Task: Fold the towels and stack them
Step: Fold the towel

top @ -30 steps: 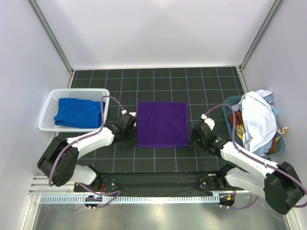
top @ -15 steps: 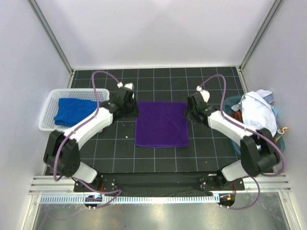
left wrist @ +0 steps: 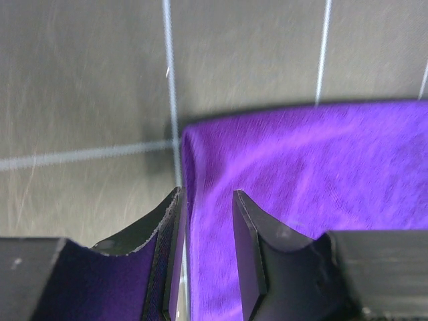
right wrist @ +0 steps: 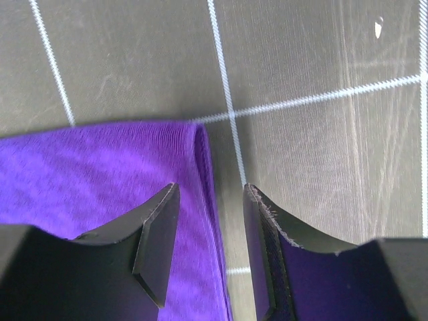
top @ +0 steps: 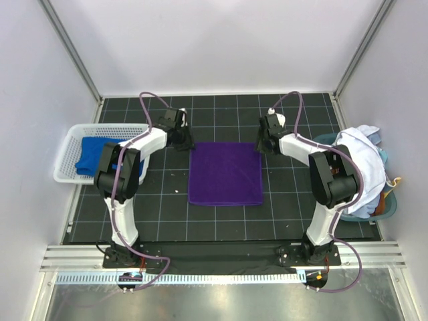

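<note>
The deep purple rectangular towel (top: 225,172) lies flat on the dark gridded surface (top: 221,114), and each arm reaches to one of its far corners. The left pincer (left wrist: 206,200) is parted by a narrow gap, and the left side edge of the towel runs just between its fingers, the corner a little ahead of the tips. The right pincer (right wrist: 208,194) is parted in the same way around the right side edge. Neither one presses the cloth yet. I judge that they stand so in order to tug both corners briefly and slide the flat towel a little away, so that it lies straight. The royal blue towel (top: 93,154) rests in the white perforated plastic basket (top: 67,175), outward of the left pincer. The white towel (top: 358,164) is heaped on a teal tub (top: 319,143), outward of the right pincer.
</note>
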